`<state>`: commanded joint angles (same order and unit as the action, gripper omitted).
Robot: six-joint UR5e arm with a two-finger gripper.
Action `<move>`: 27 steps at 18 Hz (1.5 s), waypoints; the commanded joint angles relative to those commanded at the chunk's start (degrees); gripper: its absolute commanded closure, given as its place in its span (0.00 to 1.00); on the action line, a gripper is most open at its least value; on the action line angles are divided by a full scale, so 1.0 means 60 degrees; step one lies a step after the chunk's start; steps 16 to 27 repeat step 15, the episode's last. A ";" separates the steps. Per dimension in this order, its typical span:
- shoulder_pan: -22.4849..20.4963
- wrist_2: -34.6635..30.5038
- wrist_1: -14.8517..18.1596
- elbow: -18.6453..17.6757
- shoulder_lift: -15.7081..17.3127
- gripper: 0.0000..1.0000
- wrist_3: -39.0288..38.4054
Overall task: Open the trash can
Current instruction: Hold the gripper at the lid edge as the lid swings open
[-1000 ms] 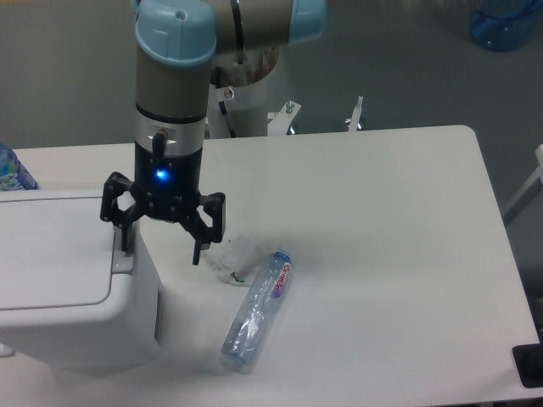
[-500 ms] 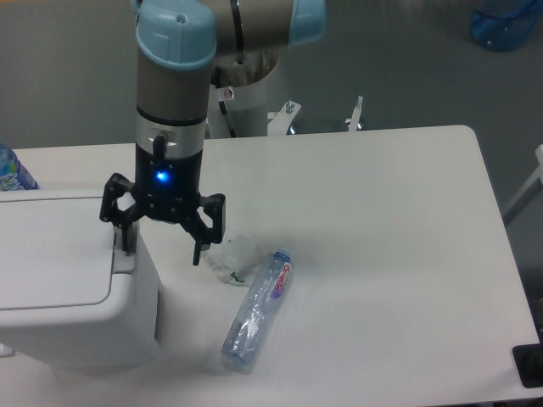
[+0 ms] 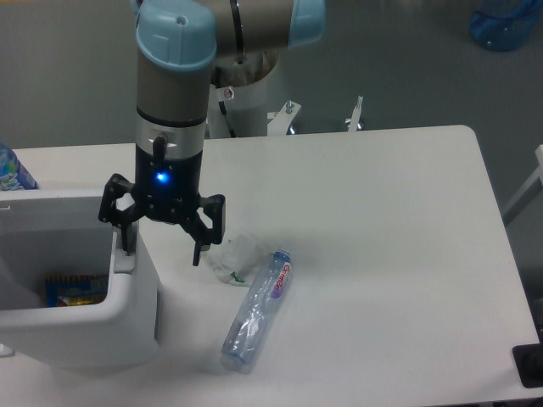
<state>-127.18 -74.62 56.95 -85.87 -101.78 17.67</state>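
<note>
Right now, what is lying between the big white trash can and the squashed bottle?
A small crumpled piece of clear plastic lies on the table between the trash can and the bottle. The fixed camera shows it, just right of the gripper.

trash can point(image 3: 127, 326) at table's point(image 3: 382, 254) left, gripper point(image 3: 161, 246) over its right rim, bottle point(image 3: 257, 309) to the right
</note>
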 joint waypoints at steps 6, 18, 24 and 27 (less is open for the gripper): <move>-0.0015 -0.0131 -0.0030 0.0893 -0.0088 0.00 0.1153; -0.0336 -0.1567 0.0132 0.0967 0.0029 0.00 0.3309; -0.0336 -0.1567 0.0132 0.0967 0.0029 0.00 0.3309; -0.0336 -0.1567 0.0132 0.0967 0.0029 0.00 0.3309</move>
